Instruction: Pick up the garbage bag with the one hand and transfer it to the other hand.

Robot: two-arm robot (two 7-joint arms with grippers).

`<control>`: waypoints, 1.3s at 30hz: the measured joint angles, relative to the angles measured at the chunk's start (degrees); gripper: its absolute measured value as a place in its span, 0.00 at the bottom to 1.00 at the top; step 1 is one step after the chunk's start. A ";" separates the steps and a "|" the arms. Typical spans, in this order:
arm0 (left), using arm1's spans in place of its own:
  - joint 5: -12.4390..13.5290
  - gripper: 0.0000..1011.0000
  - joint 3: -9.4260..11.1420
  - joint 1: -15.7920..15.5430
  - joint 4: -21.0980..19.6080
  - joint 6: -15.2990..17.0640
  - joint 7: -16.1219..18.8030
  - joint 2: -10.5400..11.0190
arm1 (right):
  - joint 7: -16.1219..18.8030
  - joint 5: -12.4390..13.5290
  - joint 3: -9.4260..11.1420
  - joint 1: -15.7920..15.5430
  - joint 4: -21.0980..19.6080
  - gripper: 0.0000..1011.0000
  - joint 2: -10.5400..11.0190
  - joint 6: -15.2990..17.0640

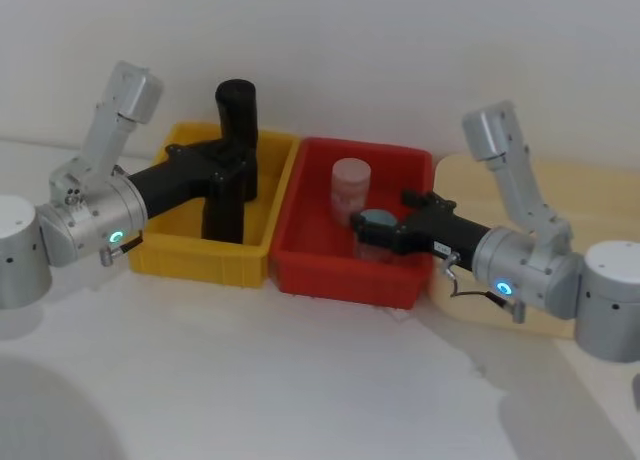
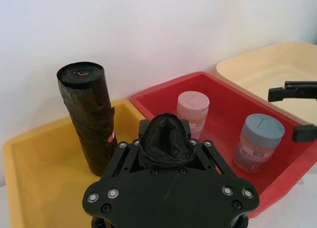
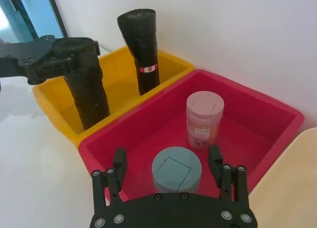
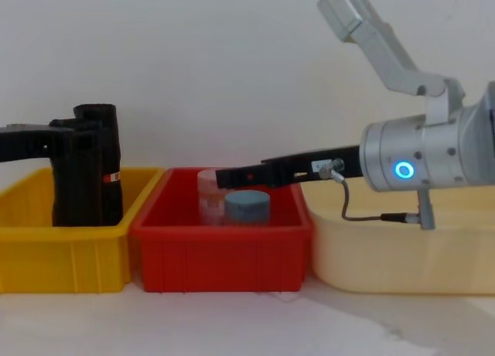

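Upright inside the yellow bin (image 1: 200, 260), long axis vertical, lower end down in the bin: the garbage bag (image 1: 222, 215), clamped near its top by the left gripper (image 1: 232, 170). Just behind, a labelled black roll (image 1: 238, 105), also upright. Over the red bin (image 1: 340, 280), the right gripper (image 3: 167, 161), fingers spread wide above a blue-lidded jar (image 3: 176, 171).

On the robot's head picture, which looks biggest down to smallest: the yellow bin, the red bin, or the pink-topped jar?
1. Yellow plastic bin and red plastic bin: they look about alike, so tied for largest.
2. Pink-lidded round jar, standing in the red bin: clearly smallest.
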 joint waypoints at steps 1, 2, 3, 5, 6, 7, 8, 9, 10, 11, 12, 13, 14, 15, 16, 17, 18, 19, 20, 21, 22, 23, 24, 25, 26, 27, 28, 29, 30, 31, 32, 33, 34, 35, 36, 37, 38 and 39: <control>0.00 0.32 0.00 0.00 0.00 0.00 0.00 0.00 | 0.02 -0.16 -0.18 0.21 0.53 0.99 -0.30 -0.04; 0.00 0.32 0.00 0.00 0.00 0.00 0.00 0.00 | 0.04 -0.27 -0.25 0.29 0.72 0.99 -0.42 -0.07; 0.00 0.32 0.00 0.00 0.00 0.00 0.00 -0.01 | 0.06 -0.32 -0.32 0.37 0.92 0.99 -0.54 -0.08; 0.00 0.32 0.00 0.00 0.00 0.00 0.00 0.00 | 0.14 -0.55 -0.49 0.59 1.52 0.99 -0.90 -0.14; 0.00 0.32 0.00 0.00 0.00 0.00 0.00 0.00 | 0.19 -0.64 -0.55 0.66 1.71 0.99 -1.01 -0.17; 0.00 0.32 0.00 0.00 -0.01 0.00 0.00 0.00 | 0.24 -0.70 -0.62 0.74 1.94 0.99 -1.17 -0.21; 0.00 0.32 0.00 0.00 -0.01 0.00 0.00 0.00 | 0.34 -0.85 -0.72 0.87 2.24 0.99 -1.38 -0.28; 0.00 0.32 0.00 0.00 -0.01 0.00 0.00 0.00 | 0.35 -0.89 -0.78 0.93 2.37 0.99 -1.48 -0.30; 0.00 0.32 0.00 0.00 -0.01 0.00 0.00 0.00 | 0.39 -0.99 -0.84 0.99 2.51 0.99 -1.59 -0.33; 0.00 0.32 0.00 0.00 -0.01 0.00 0.00 0.00 | 0.43 -1.19 -0.95 1.13 2.81 0.99 -1.83 -0.40; 0.00 0.32 0.00 0.00 -0.01 0.00 0.00 -0.01 | 0.43 -1.25 -1.02 1.20 2.93 0.99 -1.92 -0.43; 0.00 0.32 0.00 0.00 -0.01 0.00 0.00 0.00 | 0.44 -1.37 -1.06 1.27 3.07 0.99 -2.02 -0.48; 0.00 0.32 0.00 0.00 -0.01 0.00 0.00 0.00 | 0.45 -1.47 -1.11 1.34 3.22 0.99 -2.12 -0.51; 0.00 0.32 0.00 0.00 -0.01 0.00 0.00 0.00 | 0.45 -1.68 -1.22 1.49 3.54 0.99 -2.31 -0.61; 0.00 0.32 0.00 0.00 -0.01 0.00 0.00 0.00 | 0.45 -1.78 -1.30 1.62 3.85 0.99 -2.47 -0.67; 0.00 0.32 0.00 0.00 -0.01 0.00 0.00 0.00 | 0.45 -2.04 -1.39 1.80 4.29 0.99 -2.64 -0.80; 0.00 0.32 0.00 0.00 -0.01 0.00 0.00 0.00 | 0.45 -2.15 -1.46 1.94 4.59 0.99 -2.77 -0.84; 0.00 0.32 0.00 0.00 -0.01 0.00 0.00 0.00 | 0.45 -2.25 -1.48 2.02 4.73 0.99 -2.86 -0.90; 0.00 0.32 0.00 0.00 -0.01 0.00 0.00 0.00 | 0.45 -2.36 -1.51 2.08 4.94 0.99 -2.92 -0.95; 0.00 0.32 0.00 0.00 -0.01 0.00 0.00 0.00 | 0.45 -2.56 -1.58 2.28 5.36 0.99 -3.09 -1.03; 0.00 0.32 0.00 0.00 -0.01 0.00 0.00 0.00 | 0.45 -2.69 -1.62 2.36 5.55 0.99 -3.17 -1.09; 0.00 0.32 0.00 0.00 -0.01 0.00 0.00 0.00 | 0.44 -2.88 -1.67 2.52 5.99 0.99 -3.32 -1.20; 0.00 0.32 0.00 0.00 -0.01 0.00 0.00 0.00 | 0.44 -2.88 -1.67 2.52 5.99 0.99 -3.32 -1.20; 0.00 0.32 0.00 0.00 -0.01 0.00 0.00 0.00 | 0.43 -3.13 -1.72 2.72 6.50 0.99 -3.51 -1.28; 0.00 0.32 0.00 0.00 -0.01 0.00 0.00 0.00 | 0.43 -3.13 -1.72 2.72 6.50 0.99 -3.51 -1.28; 0.00 0.32 0.00 0.00 -0.01 0.00 0.00 0.00 | 0.43 -3.28 -1.75 2.85 6.82 0.99 -3.61 -1.34; 0.00 0.32 0.00 0.00 -0.01 0.00 0.00 0.00 | 0.43 -3.34 -1.75 2.90 6.90 0.99 -3.64 -1.37; 0.00 0.32 0.00 0.00 -0.01 0.00 0.00 0.00 | 0.42 -3.43 -1.77 2.97 7.10 0.99 -3.72 -1.41; 0.00 0.32 0.00 0.00 -0.01 0.00 0.00 0.00 | 0.42 -3.59 -1.77 3.05 7.32 0.99 -3.79 -1.46; 0.00 0.32 0.00 0.00 -0.01 0.00 -0.01 0.00 | 0.41 -3.65 -1.77 3.09 7.42 0.99 -3.82 -1.48; 0.00 0.32 0.00 0.00 -0.01 0.00 0.00 0.00 | 0.42 -3.76 -1.75 3.21 7.63 0.99 -3.90 -1.51; 0.00 0.32 0.00 0.00 -0.01 0.00 -0.01 0.00 | 0.42 -3.76 -1.75 3.21 7.63 0.99 -3.90 -1.51; 0.00 0.32 0.00 0.00 -0.01 0.00 0.00 0.00 | 0.41 -3.85 -1.71 3.27 7.79 0.99 -3.93 -1.55; 0.00 0.32 0.00 0.00 -0.01 0.00 0.00 -0.01 | 0.41 -3.91 -1.71 3.30 7.85 0.99 -3.95 -1.57; 0.00 0.32 0.00 0.00 -0.01 0.00 0.00 0.00 | 0.41 -4.01 -1.66 3.37 7.96 0.99 -3.98 -1.60; 0.00 0.32 0.00 0.00 -0.01 0.00 0.00 0.00 | 0.41 -4.06 -1.64 3.39 8.01 0.99 -3.99 -1.60; 0.00 0.32 0.00 0.00 -0.01 0.00 0.00 0.00 | 0.42 -4.10 -1.61 3.40 8.07 0.99 -4.00 -1.61; 0.00 0.32 -0.01 0.00 -0.01 0.00 0.00 0.00 | 0.42 -4.15 -1.60 3.41 8.11 0.99 -4.01 -1.62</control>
